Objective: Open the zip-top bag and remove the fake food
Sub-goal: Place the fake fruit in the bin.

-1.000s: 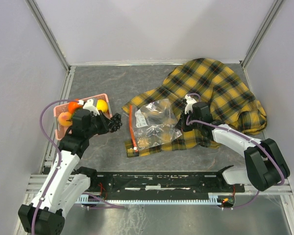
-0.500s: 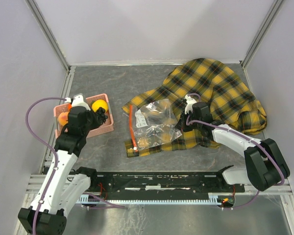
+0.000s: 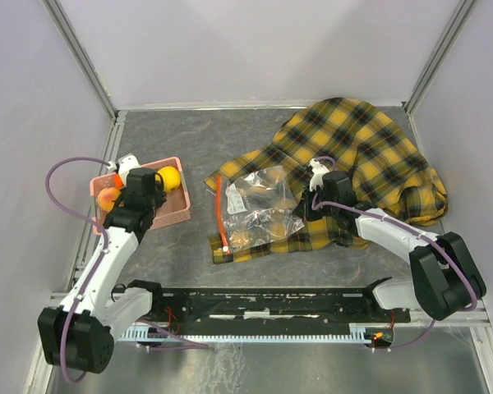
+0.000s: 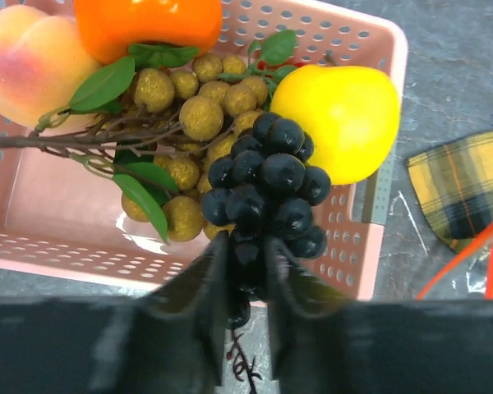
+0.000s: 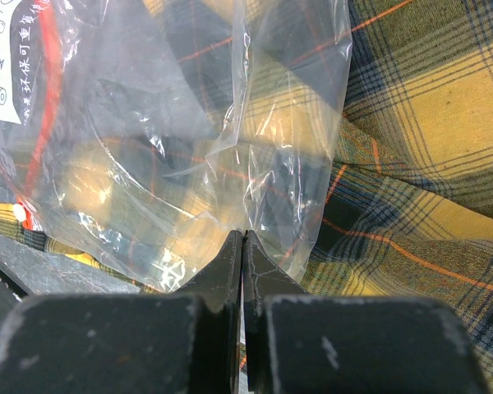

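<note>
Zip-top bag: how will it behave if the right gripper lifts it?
Probably floppy: the zip-top bag is thin, crinkled film, so it should sag below the right gripper. Likely light, with no fake food inside to slump to the low end. The glossy film might slip from that narrow pinch.
</note>
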Motion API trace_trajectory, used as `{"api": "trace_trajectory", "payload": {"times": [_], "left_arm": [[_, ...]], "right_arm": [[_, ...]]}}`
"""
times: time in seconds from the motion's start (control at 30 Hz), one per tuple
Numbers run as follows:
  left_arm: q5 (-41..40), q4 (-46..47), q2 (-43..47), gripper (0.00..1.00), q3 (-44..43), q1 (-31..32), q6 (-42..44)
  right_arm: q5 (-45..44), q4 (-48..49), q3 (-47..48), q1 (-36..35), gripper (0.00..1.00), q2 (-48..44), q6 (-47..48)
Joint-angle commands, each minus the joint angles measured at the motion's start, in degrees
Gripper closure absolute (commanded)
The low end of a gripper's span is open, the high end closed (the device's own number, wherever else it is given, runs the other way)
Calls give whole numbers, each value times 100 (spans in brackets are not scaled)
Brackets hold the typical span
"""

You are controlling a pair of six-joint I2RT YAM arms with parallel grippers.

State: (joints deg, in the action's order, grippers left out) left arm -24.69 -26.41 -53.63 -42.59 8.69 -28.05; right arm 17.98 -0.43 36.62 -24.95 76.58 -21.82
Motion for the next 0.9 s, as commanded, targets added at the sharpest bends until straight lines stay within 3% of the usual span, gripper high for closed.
{"api": "trace_trajectory", "payload": {"times": [0.0,0.07,0.1,0.13,0.57,0.87], "left_arm": [[-550,403,-329,46,-203,-26,-751],[-412,367,-454,15,-226,-26,-904],[-405,262,-507,5,-289,-31,-987],[-431,131,-528,0,-373,-26,-1067],[-284,-143,381,1,-551,-27,-954],[2327,927,1498,1,4,-34,-245]], "right_arm": [[57,262,14,33,98,-20,-38],[69,260,25,31,98,7,-42],[74,262,29,27,98,13,-44],[82,262,29,21,98,25,-39],[268,397,-15,31,98,-65,-58],[306,367,59,25,97,-219,-45]]}}
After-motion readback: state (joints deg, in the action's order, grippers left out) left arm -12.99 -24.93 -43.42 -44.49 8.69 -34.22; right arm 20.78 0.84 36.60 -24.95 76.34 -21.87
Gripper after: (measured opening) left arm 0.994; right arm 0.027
